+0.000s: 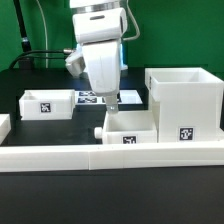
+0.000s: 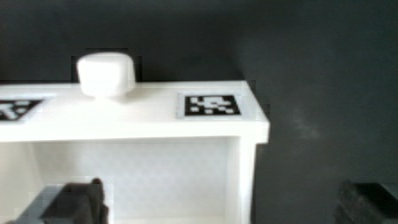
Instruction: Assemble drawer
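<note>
A small white tray (image 1: 128,124) with a round knob (image 1: 97,131) lies in the middle front, just behind the rail. My gripper (image 1: 112,103) hangs right above its far edge. In the wrist view the tray (image 2: 134,160) shows its knob (image 2: 105,75) and two square tags on its face (image 2: 212,105). The gripper (image 2: 222,205) is open, with one dark finger (image 2: 71,205) over the tray's inside and the other (image 2: 370,200) over the black table outside its side wall. The large cube housing (image 1: 183,100) stands on the exterior view's right. A second tray (image 1: 47,102) lies on the left.
The long low white border rail (image 1: 110,155) runs along the front. The marker board (image 1: 88,97) lies flat behind the gripper. Black cables hang at the back left. The tabletop is black.
</note>
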Controlling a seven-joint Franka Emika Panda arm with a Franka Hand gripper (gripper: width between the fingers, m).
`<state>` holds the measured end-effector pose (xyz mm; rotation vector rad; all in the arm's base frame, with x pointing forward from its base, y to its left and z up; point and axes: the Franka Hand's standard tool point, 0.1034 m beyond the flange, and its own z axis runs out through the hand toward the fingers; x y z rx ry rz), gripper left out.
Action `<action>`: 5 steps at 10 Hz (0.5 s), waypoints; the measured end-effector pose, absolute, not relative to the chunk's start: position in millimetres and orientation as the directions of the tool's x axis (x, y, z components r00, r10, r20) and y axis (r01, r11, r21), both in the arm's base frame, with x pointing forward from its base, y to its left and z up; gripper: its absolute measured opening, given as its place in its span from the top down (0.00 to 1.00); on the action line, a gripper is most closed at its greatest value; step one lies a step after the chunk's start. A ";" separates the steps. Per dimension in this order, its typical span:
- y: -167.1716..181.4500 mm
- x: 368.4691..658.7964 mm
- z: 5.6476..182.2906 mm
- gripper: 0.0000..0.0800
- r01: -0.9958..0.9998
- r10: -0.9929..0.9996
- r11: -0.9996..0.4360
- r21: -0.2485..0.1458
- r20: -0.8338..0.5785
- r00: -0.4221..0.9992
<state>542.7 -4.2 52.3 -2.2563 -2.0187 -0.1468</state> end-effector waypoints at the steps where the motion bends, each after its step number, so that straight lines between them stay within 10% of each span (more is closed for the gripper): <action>1: -3.7 539.4 46.1 0.19 0.994 0.984 -0.102 -0.028 0.147 0.105; 5: -0.8 529.0 19.3 0.19 0.994 0.983 -0.100 -0.048 0.150 0.106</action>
